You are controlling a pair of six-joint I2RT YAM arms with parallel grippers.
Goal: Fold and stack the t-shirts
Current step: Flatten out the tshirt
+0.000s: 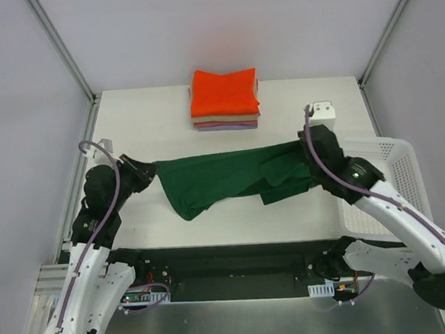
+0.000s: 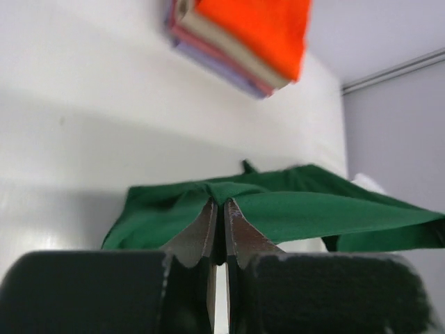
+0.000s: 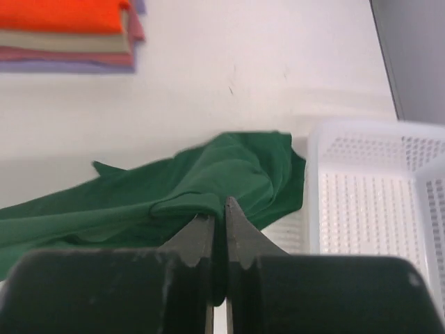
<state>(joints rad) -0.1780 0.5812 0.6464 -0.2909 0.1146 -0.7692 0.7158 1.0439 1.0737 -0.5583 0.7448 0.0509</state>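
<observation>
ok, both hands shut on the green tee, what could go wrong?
The left hand and right hand each pinch only a thin edge of the dark green cotton t-shirt; it may slip out under tension.
The fabric is bunched near the right hand, so creases could get folded in.
That end sits by the white plastic mesh basket and might snag its rim.

the top camera looks down from above the near edge over the whole table [image 1: 143,119]. both wrist cameras sit low and close, facing the far edge, sharing the green shirt [image 2: 313,209] and folded stack [image 3: 62,35].
</observation>
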